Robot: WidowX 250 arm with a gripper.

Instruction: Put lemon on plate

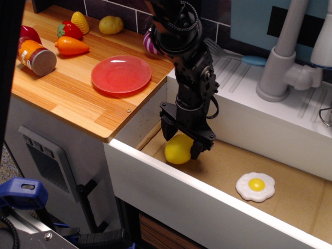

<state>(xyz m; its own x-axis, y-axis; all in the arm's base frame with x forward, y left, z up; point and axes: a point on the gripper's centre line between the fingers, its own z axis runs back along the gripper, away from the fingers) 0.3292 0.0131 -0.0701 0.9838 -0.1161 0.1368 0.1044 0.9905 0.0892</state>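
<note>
Now lemon (178,149) sits between spread fingers (170,133), straddled; firm hold unclear.

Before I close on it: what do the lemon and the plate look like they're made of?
The lemon looks like smooth moulded plastic: uniform bright yellow, with a soft sheen and no peel texture. The plate looks like glossy red-pink plastic: light glare shows on its shallow rim and the colour is even throughout. Both seem to be rigid toys, though hardness cannot be confirmed by sight. The gripper straddles the lemon.

Toy play kitchen, wooden counter (67,93), sink basin (270,171), grey faucet (282,57), seemingly plastic food (70,45)
</note>
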